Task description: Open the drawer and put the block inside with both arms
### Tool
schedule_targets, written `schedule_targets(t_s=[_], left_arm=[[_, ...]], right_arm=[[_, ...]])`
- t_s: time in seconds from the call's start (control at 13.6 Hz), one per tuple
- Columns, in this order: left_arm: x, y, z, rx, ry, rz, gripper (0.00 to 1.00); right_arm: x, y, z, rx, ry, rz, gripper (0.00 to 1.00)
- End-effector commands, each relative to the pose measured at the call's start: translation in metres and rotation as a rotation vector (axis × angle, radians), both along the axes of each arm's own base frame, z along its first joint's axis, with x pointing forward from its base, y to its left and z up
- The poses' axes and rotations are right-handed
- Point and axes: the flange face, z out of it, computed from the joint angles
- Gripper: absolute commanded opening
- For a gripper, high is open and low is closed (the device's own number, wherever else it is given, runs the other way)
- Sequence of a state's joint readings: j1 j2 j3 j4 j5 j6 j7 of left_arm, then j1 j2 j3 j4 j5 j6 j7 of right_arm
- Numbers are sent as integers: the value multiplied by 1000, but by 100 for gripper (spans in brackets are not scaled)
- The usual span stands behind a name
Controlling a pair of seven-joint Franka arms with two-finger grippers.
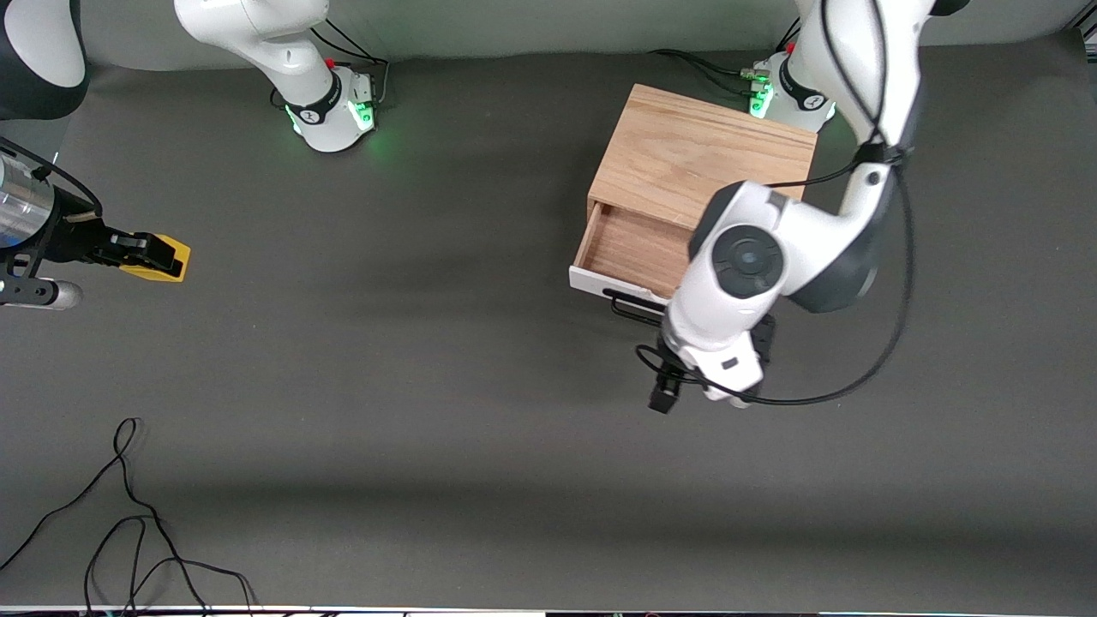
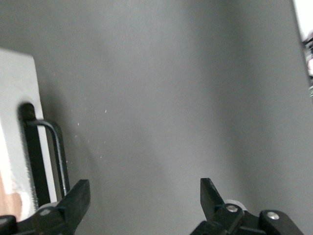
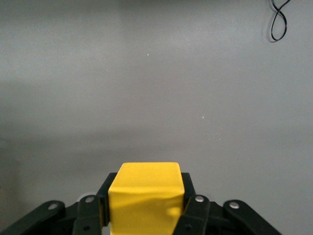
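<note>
The light-wood cabinet point(image 1: 703, 154) stands near the left arm's base. Its drawer point(image 1: 638, 248) is pulled partly out and shows a wood interior, a white front point(image 2: 17, 122) and a black bar handle point(image 1: 630, 304). My left gripper point(image 2: 144, 196) is open and empty over the table just in front of the drawer. One finger point(image 2: 73, 200) is beside the handle point(image 2: 54, 147) and apart from it. The left arm's wrist point(image 1: 720, 343) partly hides that gripper in the front view. My right gripper point(image 1: 154, 254) is shut on the yellow block point(image 1: 169, 258) over the right arm's end of the table. The block point(image 3: 145, 196) sits between its fingers.
A loose black cable point(image 1: 128, 514) lies on the grey table near the front camera at the right arm's end; it also shows in the right wrist view point(image 3: 279, 22). The arm bases point(image 1: 330, 111) point(image 1: 788, 94) stand along the robots' edge.
</note>
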State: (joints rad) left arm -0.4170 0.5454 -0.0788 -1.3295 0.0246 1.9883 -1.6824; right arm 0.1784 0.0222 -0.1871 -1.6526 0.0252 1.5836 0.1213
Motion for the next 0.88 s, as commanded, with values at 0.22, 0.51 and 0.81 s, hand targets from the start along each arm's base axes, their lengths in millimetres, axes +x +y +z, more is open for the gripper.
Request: schedule_targets(t_s=[0.22,0.51,0.81], left_arm=[[-14,77,152,111,-22,-394,100],[-30,134,197,145,22,-558,100],[-37,173,220,168,23,-854,100]], right_arm=[[-4,-2,4,-7,-15,-24,31],[-6,17,6,-8,-13,-26,31],[-11,95,12,-5,-30,-2,31]])
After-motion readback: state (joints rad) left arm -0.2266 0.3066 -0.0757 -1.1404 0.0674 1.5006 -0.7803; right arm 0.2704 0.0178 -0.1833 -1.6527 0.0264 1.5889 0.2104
